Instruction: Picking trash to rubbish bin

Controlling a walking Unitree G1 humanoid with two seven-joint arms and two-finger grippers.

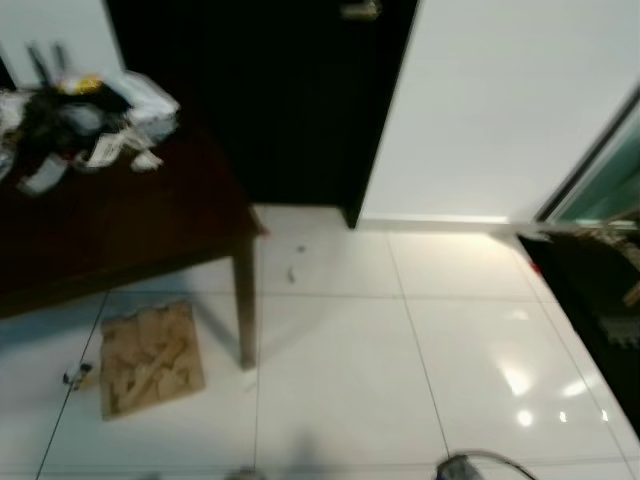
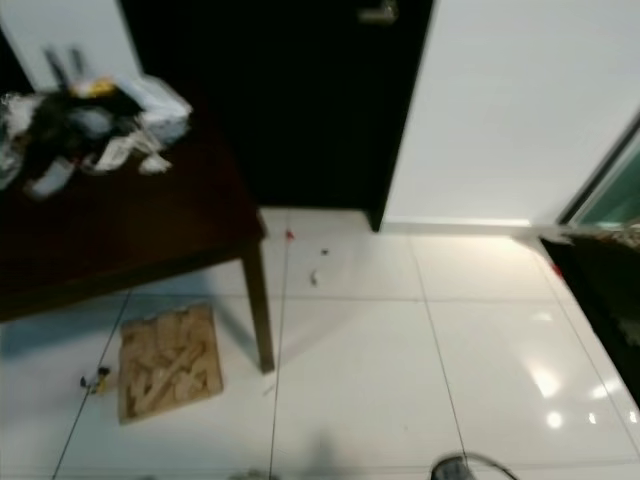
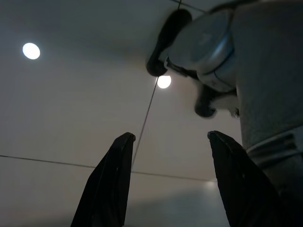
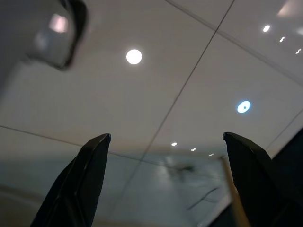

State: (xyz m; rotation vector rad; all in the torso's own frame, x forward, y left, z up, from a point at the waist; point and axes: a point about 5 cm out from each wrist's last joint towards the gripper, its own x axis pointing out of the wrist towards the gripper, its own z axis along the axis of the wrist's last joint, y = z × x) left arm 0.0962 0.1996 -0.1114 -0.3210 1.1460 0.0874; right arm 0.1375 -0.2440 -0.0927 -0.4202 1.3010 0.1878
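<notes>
Small scraps of trash (image 2: pixel 313 277) lie on the white tiled floor in front of the dark doorway, with a tiny red bit (image 2: pixel 289 235) near the table's corner. A little dark and yellow piece (image 2: pixel 95 381) lies beside the flat brown mat (image 2: pixel 168 363) under the table. On the dark wooden table (image 1: pixel 150 225) sits a heap of papers and wrappers (image 1: pixel 85 125). My left gripper (image 3: pixel 168 142) hangs open over bare tiles beside my leg. My right gripper (image 4: pixel 165 142) is open too, above the glossy floor, holding nothing.
The table leg (image 1: pixel 245 315) stands at the mat's right edge. A dark doorway (image 1: pixel 290 100) and white wall (image 1: pixel 500 110) close the far side. A dark rug (image 1: pixel 600 300) and a glass door frame lie at the right. Part of my body (image 1: pixel 470 467) shows at the bottom.
</notes>
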